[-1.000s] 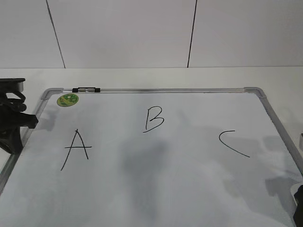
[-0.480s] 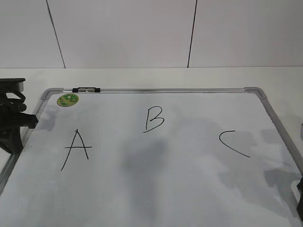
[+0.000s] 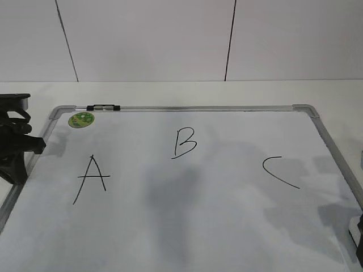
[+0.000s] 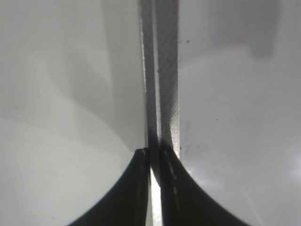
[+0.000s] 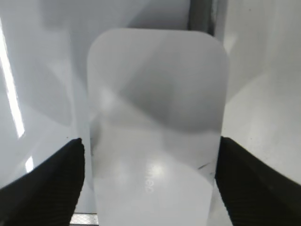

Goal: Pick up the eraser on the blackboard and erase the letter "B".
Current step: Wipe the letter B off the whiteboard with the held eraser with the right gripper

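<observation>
The blackboard (image 3: pixel 193 209) is a white board with a grey frame lying flat, with "A", "C" and a green sticker (image 3: pixel 81 119) on it. The letter "B" (image 3: pixel 184 142) is drawn at its upper middle. The eraser (image 5: pixel 155 94), a white rounded block with faint grey print, lies between the fingers of my right gripper (image 5: pixel 149 140). The jaws are open, with one finger close to each long side. In the exterior view only a dark sliver of this gripper (image 3: pixel 359 238) shows at the lower right edge. My left gripper (image 4: pixel 154 153) is shut and empty over the board's left frame rail (image 4: pixel 162 70).
A black marker (image 3: pixel 103 106) lies along the board's top rail. My left arm (image 3: pixel 14 144) sits at the board's left edge. A white wall with dark seams rises behind the table.
The dark shape of my right gripper has slid slightly toward the right edge of the exterior view, and its shadow on the board has shifted. The left arm has not moved.
</observation>
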Robot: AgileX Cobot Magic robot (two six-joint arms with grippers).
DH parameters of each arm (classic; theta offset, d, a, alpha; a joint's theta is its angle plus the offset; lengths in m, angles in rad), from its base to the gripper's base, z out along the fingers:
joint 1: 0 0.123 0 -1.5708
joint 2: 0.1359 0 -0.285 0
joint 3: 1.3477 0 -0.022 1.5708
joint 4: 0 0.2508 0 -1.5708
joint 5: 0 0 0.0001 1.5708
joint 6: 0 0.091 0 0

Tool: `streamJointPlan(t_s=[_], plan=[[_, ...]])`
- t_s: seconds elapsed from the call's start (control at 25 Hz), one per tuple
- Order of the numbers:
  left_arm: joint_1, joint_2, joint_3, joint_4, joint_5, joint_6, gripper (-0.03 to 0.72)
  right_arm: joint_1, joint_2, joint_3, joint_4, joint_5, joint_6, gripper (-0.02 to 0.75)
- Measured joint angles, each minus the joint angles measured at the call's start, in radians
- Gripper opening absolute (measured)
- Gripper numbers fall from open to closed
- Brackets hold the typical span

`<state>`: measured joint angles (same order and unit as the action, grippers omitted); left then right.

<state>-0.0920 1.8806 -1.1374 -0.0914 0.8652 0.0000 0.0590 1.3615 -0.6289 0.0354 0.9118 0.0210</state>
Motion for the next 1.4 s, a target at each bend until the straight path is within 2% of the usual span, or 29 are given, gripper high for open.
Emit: streamJointPlan(t_s=[0.64,0.76,0.92,1.12,1.4], plan=[[0.0,0.0,0.0,0.0,0.0,0.0,0.034,0.0,0.046,-0.025,-0.019,0.038,0.002,0.664],[0.0,0.0,0.0,0.0,0.0,0.0,0.034,0.0,0.046,-0.025,-0.023,0.045,0.006,0.643],[0.0,0.0,0.0,0.0,0.0,0.0,0.034,0.0,0.046,-0.025,-0.023,0.047,0.01,0.572],[0.0,0.0,0.0,0.0,0.0,0.0,0.034,0.0,0.047,-0.032,-0.021,0.057,0.01,0.563],[0.0,0.0,0.0,0.0,0.0,0.0,0.034,0.0,0.049,-0.125,0.003,0.181,0.01,0.555]])
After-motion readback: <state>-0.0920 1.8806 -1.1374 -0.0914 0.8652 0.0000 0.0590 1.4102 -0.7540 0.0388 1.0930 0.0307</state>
